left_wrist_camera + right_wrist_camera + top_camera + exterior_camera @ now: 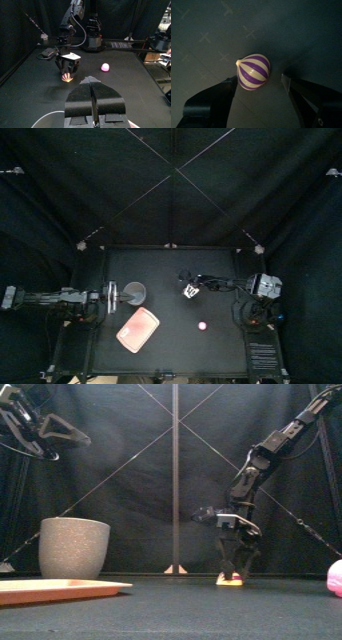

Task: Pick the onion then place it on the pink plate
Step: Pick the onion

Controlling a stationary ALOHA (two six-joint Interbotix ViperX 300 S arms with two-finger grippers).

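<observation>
The right gripper (237, 568) is down at the table (174, 343), a little right of the middle. Its jaws are spread wide and stand on either side of the striped onion (254, 71), which sits on the table surface between them. Nothing is gripped yet. From the wrist camera the onion looks off centre in the gap: very near one jaw, perhaps touching it, with clear space to the other.

To my eye the step in hand is the squeeze. The near jaw will likely reach the onion first and push it, so it would pay to shift the gripper sideways until the onion sits in the middle, then close slowly. The onion is round and tapers to a point. The jaws should therefore meet it low, at its widest part, because a pinch high on the slope could pop it out. After that, a straight lift before any sideways travel.

The pink plate (138, 330) lies at the front left, well apart from the onion, with the grey cup (134, 290) just behind it. A small pink toy (203, 325) sits in front of the onion, so the carry needs height. The left gripper (95, 102) hangs at the table's left side, high above the cup, jaws pressed together on nothing
</observation>
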